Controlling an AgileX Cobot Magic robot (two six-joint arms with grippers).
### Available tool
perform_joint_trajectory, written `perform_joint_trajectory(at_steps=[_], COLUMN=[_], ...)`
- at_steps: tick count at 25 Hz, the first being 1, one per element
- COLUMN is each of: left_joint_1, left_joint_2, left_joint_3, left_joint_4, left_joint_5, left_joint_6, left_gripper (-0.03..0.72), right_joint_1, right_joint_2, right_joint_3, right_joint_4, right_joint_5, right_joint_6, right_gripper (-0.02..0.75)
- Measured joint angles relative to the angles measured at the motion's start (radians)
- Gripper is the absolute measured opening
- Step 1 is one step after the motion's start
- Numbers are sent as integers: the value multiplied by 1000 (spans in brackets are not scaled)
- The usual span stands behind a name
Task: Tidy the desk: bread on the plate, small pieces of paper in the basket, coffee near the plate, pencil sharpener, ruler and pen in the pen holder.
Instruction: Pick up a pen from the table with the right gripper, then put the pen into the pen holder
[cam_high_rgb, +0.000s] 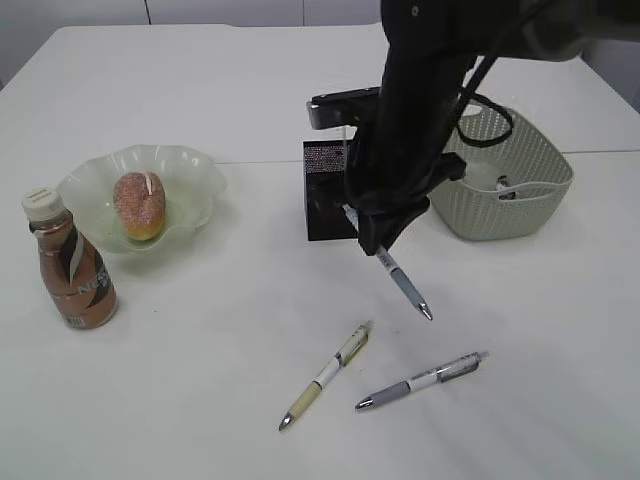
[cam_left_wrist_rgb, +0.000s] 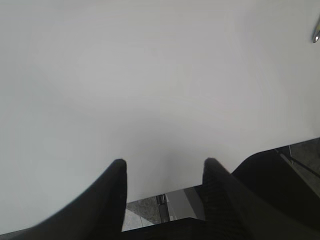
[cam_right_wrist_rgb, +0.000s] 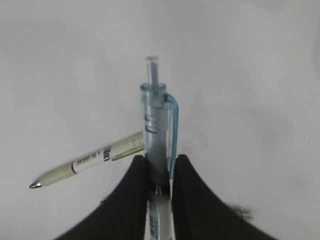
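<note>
Right pincer (cam_high_rgb: 385, 245) pinching translucent blue click pen (cam_high_rgb: 403, 282) mid-barrel, tip hanging down-fwd over white surface (cam_high_rgb: 200, 400). Black mesh pen holder (cam_high_rgb: 328, 190) sitting just behind pincer. Risking slip or rim clip w/ tilted pen. Left pincer (cam_left_wrist_rgb: 165, 172) idling spread, holding nothing.

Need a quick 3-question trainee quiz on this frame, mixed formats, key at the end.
1. True or false: the bread lies on the plate.
2. How many pens lie loose on the table?
3. The right gripper is: A) open and empty, B) shut on a blue pen, C) shut on the coffee bottle.

Key: 1 true. 2 two: the cream pen and the grey pen. 3 B.
</note>
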Motion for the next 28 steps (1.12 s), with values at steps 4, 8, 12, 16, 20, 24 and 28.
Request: perform_joint_trajectory(at_steps=[4,8,12,16,20,24,28], left_joint_1=[0,0,0,0,0,0,0], left_joint_2=[0,0,0,0,0,0,0], left_joint_3=[0,0,0,0,0,0,0], left_joint_4=[0,0,0,0,-4,-15,-46], left_joint_5=[0,0,0,0,0,0,0], left_joint_6=[0,0,0,0,0,0,0], left_gripper=[354,354,354,354,354,354,354], right_joint_1=[6,6,6,6,6,6,6], right_joint_2=[-88,-167,-223,-248,-254,-254,-254], right_joint_3=[138,260,328,360,364,364,364], right_joint_4=[2,-5,-30,-65,-92,-114,-139], right_joint_5=[-123,-261,-379,-481,-586,-709,-856], right_joint_6=[0,0,0,0,0,0,0], right_gripper=[108,107,107,107,106,106,106])
